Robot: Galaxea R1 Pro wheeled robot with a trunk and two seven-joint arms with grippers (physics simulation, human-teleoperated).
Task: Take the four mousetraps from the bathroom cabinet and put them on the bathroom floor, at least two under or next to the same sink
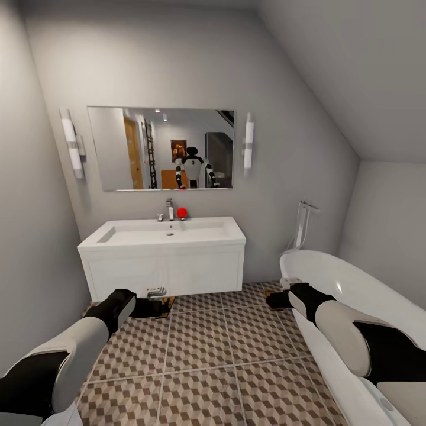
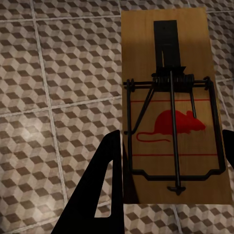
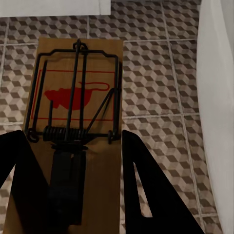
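Left gripper (image 2: 168, 161) is clamping a mousetrap (image 2: 170, 105) between its two dark fingers (image 2: 100, 180), which are pressing the board's long edges. In the left wrist view the trap's long axis is running along the fingers: spring coil mid-board, red mouse print inside the wire bar at the gripper end, dark plate at the far end. Tiled bathroom floor (image 2: 53, 97) is lying beneath it, apart from the board.

Right gripper (image 3: 73, 180) is holding a second mousetrap (image 3: 78, 122) the same way, fingers (image 3: 146, 190) on both long edges. This one is pointing the other way: dark plate at the gripper end, red mouse and wire bar at the far end. The right wrist view is also showing a white bathtub wall (image 3: 217, 97) along one side and a white edge past the trap's far end; can't tell what that edge belongs to.

Head view is giving the wider layout: left gripper (image 1: 151, 306) is hanging low just in front of the sink (image 1: 168, 234) vanity, its trap only showing as a brown sliver. Right gripper (image 1: 278, 299) is sitting near the bathtub (image 1: 331, 284) end; its trap isn't resolvable there. Basin is looking bare inside. A chrome tap (image 1: 170, 208) and a red object (image 1: 182, 212) are sitting at the basin's back edge, with a mirror (image 1: 161, 148) above reflecting the robot.
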